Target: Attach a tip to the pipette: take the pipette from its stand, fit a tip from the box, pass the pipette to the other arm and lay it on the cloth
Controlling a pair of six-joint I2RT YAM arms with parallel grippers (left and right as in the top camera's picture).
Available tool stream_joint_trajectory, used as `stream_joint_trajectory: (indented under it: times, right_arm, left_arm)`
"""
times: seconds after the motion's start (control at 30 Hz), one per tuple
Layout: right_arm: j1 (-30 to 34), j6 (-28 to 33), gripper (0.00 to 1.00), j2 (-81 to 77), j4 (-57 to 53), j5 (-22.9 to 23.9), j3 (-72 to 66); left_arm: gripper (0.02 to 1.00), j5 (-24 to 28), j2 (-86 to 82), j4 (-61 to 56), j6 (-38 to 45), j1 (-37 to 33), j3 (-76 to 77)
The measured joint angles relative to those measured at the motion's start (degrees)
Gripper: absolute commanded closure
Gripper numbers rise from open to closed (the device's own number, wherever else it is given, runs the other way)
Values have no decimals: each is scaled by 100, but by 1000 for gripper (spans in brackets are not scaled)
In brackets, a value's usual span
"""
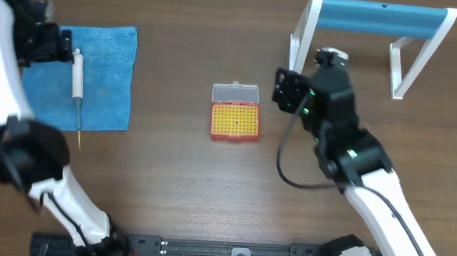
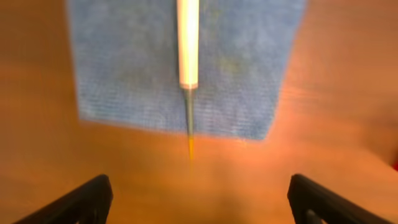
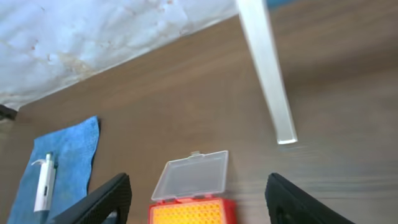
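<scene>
We found the pipette (image 1: 78,75) lying on the cloth (image 1: 109,79), its tip (image 2: 190,147) past the cloth's edge. Our left tool (image 2: 200,194) hung above that edge, spread wide and empty. Our right tool (image 3: 198,194), likewise spread and empty, was well away from the cloth.

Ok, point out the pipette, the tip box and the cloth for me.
pipette (image 1: 77,77), top view, white body.
tip box (image 1: 235,120), top view, yellow tip rack.
cloth (image 1: 109,82), top view, bare blue area.

White pipette (image 1: 78,71) is lying flat on the blue cloth (image 1: 110,75), straight ahead of the left fingers (image 2: 81,202). Its yellow tip (image 2: 191,148) is fitted and pokes off the cloth edge toward them. Tip box (image 1: 235,119), clear lid flipped up, sits just ahead of the right fingers (image 3: 106,199).
</scene>
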State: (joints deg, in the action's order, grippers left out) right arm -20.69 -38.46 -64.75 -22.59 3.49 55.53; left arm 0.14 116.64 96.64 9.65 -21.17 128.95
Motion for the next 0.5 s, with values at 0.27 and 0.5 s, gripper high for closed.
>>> stream_joint_trajectory:
  times: [0.27,0.5]
  right_arm:
    - [199,208,301,1469,-1528,11,7]
    - [199,706,301,2503,-2070,2,9]
  left_arm:
    - [99,402,-2079,13,-236,553,-603]
    - [99,717,-4103,-855,-1021,2199,-3176]
